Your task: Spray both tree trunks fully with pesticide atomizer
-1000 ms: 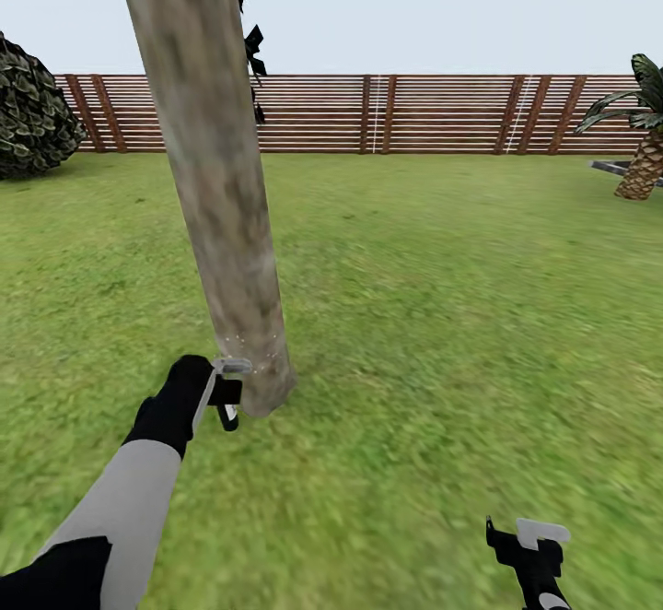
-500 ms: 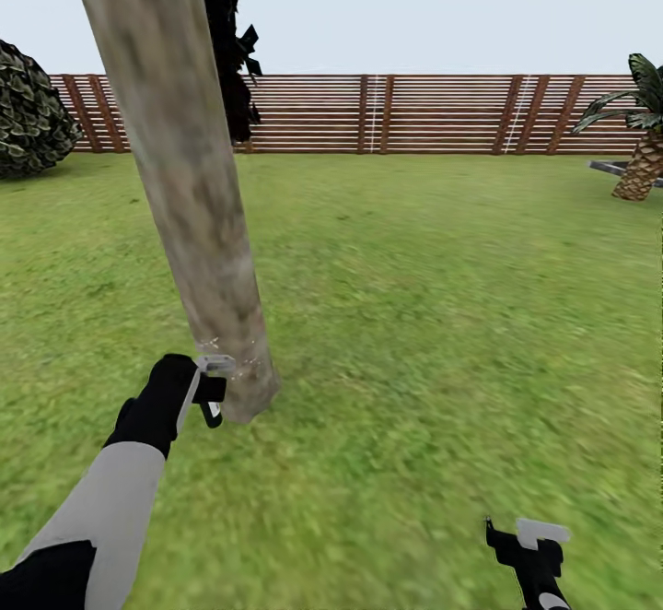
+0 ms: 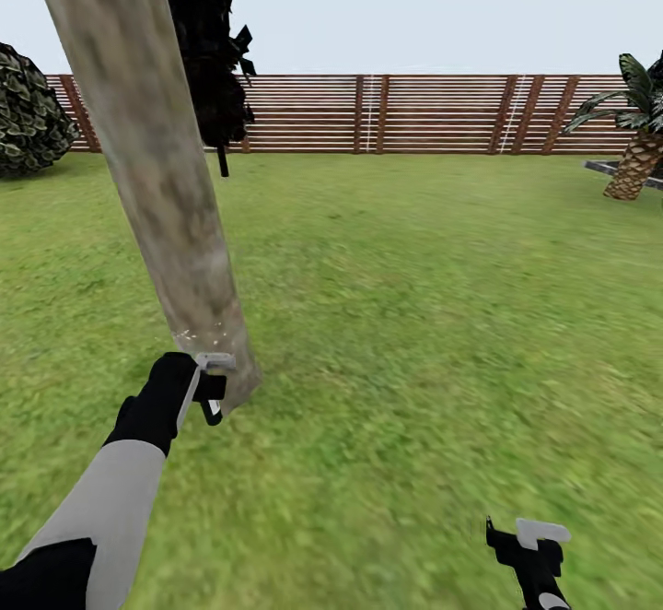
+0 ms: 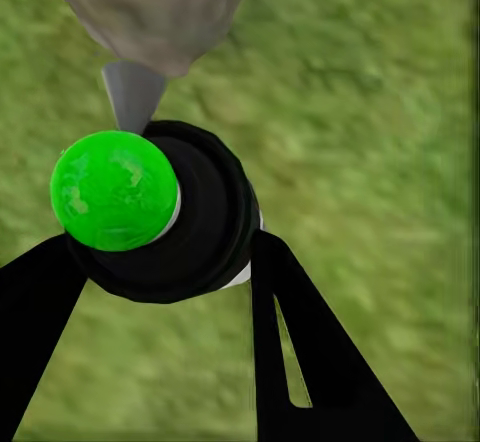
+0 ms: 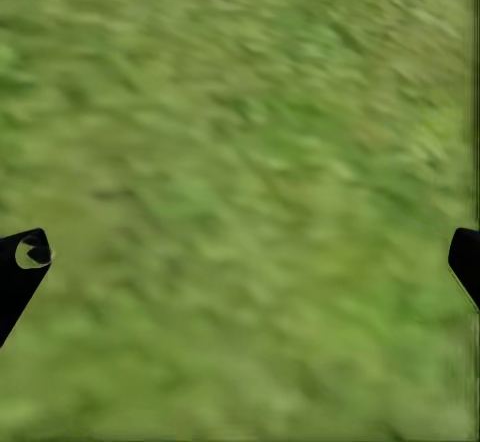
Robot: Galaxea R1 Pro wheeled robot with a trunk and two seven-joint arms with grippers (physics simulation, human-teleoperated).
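While the lawn (image 3: 433, 315) and fence (image 3: 433, 112) sit almost as they did a second ago, the whole head view has slid a little: the trunk (image 3: 157, 177) now stands further toward the left edge, and more dark foliage (image 3: 207, 48) shows just behind its upper part. The fence posts, the bush (image 3: 32, 117) and the palm (image 3: 635, 145) have drifted the same way by a smaller amount, which points to the camera moving rather than the things. Against the trunk, the left arm has hardly changed, its hand staying at the base.

The trunk leans across the head view from the top left down to the grass, with the bush well behind it by the fence and the palm far off to its right. A few pale specks show on the bark just above the left gripper (image 3: 210, 387).

The left gripper is closed around the atomizer (image 4: 165, 212), its two black fingers (image 4: 310, 362) pressing the dark body from either side. The bottle's green cap (image 4: 113, 190) faces the wrist camera and its grey nozzle (image 4: 132, 94) points at the trunk's foot, very near the bark.

The right gripper (image 3: 529, 545) hangs low, well to the right of the trunk, over grass. Its fingertips (image 5: 25, 262) stand wide apart with nothing between them.
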